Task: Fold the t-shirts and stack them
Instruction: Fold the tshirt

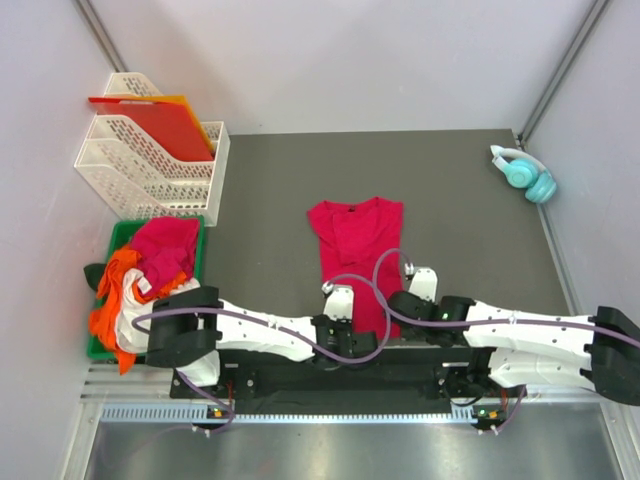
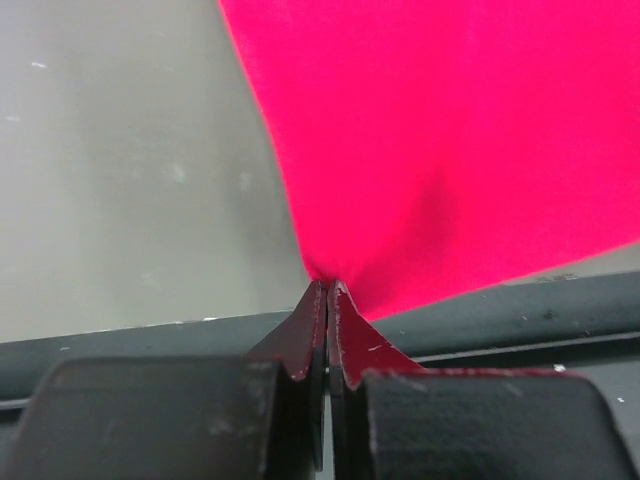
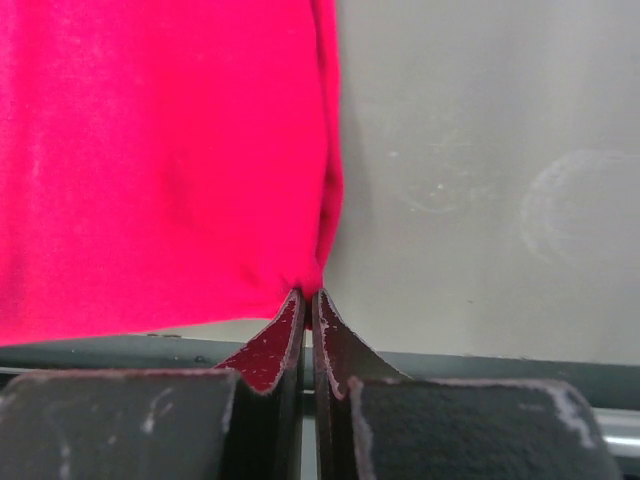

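A crimson-red t-shirt (image 1: 355, 245) lies flat on the dark table mat, neck at the far end, hem toward me. My left gripper (image 1: 338, 296) is shut on its near left hem corner; in the left wrist view the cloth (image 2: 450, 150) fans out from the closed tips (image 2: 328, 285). My right gripper (image 1: 418, 276) is shut on the near right hem corner; in the right wrist view the cloth (image 3: 160, 160) spreads left from the closed tips (image 3: 308, 294). Orange, white and pinkish-red shirts (image 1: 150, 275) are heaped in a green bin (image 1: 120, 235) at the left.
White mesh file trays (image 1: 150, 165) holding a stiff red-orange sheet (image 1: 160, 125) stand at the far left. Teal headphones (image 1: 525, 173) lie at the far right corner. The table's near edge rail runs just under both grippers.
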Robot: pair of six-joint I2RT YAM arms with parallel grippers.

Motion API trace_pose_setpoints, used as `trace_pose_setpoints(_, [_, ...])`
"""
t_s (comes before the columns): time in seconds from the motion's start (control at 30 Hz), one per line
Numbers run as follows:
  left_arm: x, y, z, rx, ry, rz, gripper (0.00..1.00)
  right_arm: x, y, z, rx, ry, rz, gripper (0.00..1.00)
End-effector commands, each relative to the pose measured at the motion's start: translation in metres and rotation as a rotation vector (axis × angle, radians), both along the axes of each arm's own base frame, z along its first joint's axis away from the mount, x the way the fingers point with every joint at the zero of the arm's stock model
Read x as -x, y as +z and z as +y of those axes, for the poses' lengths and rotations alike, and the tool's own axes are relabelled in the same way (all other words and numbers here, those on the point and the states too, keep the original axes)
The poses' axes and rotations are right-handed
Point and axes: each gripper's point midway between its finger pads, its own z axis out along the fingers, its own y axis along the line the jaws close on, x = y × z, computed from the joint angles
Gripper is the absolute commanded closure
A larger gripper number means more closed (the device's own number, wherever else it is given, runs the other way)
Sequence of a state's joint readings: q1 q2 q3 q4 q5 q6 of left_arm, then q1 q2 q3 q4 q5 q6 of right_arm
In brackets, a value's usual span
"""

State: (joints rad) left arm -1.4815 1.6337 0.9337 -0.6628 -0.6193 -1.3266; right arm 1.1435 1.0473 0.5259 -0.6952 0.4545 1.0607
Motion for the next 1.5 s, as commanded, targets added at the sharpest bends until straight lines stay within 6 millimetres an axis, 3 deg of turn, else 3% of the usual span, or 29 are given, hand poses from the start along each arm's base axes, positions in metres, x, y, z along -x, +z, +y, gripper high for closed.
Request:
trace_pose_setpoints(0.0, [-0.011,0.032,0.011,-0.010,0.040,-0.075,1.00,-0.019,0.036,0.007,-0.009,-0.013,-0.107,1.00])
trace_pose_setpoints(0.23, [-0.037,0.084,0.002,0.027,0.068,-0.205,1.00,-0.042,0.075,0.023,-0.017,-0.003,-0.193,1.00])
trace_pose_setpoints(0.43, [-0.078,0.110,0.022,0.009,0.165,-0.272,1.00,-0.067,0.096,0.024,-0.016,-0.029,-0.258,1.00])
trace_pose_setpoints(0.73, [-0.148,0.127,0.049,-0.009,0.285,-0.330,1.00,-0.135,0.125,0.016,-0.008,-0.102,-0.341,1.00])
trace_pose_setpoints(0.97, [-0.197,0.132,0.048,-0.041,0.312,-0.358,1.00,-0.181,0.139,0.008,-0.014,-0.168,-0.380,1.00])
trace_pose_setpoints(1.2, [-0.249,0.154,0.043,-0.050,0.324,-0.404,1.00,-0.221,0.150,0.009,-0.021,-0.206,-0.402,1.00])
trace_pose_setpoints(1.47, [-0.292,0.149,0.045,-0.086,0.351,-0.410,1.00,-0.267,0.159,0.009,-0.006,-0.232,-0.428,1.00])
